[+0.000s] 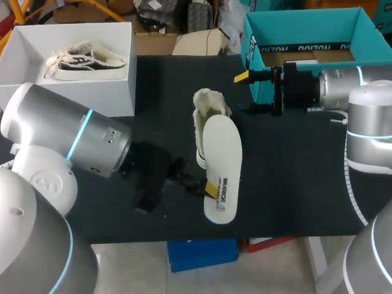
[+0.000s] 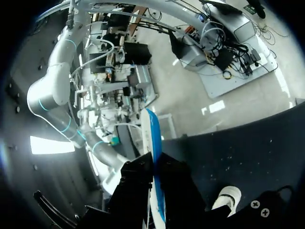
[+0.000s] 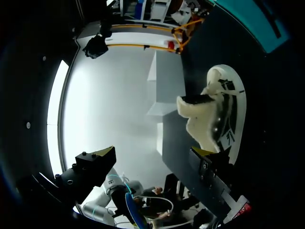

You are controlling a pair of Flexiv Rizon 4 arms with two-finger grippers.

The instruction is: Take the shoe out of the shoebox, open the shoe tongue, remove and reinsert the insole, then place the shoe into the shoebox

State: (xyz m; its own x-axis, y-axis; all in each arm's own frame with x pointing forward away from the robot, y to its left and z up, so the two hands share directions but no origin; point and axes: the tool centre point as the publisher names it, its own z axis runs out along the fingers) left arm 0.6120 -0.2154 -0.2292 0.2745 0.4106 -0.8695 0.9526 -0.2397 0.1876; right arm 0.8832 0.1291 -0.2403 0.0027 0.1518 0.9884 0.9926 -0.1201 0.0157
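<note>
Left claw is clamped on the insole, gripping it at the long edge near the heel end. In the left wrist view the insole stands edge-on between the two black fingers, blue underside visible.

From the head view the insole sits pale side up, its toe end overlapping the shoe.

The shoe is cream with a fleecy lining. It's out of the box, mid-desk, partly under the insole.

Right claw is spread wide and has nothing in it. It hovers just by the front-left corner of the teal shoebox and points at the shoe. In the right wrist view the shoe is ahead of the claw, not between the fingers.

The white shoebox sits at the far-left corner of the desk with a second shoe in it, black and white.
</note>
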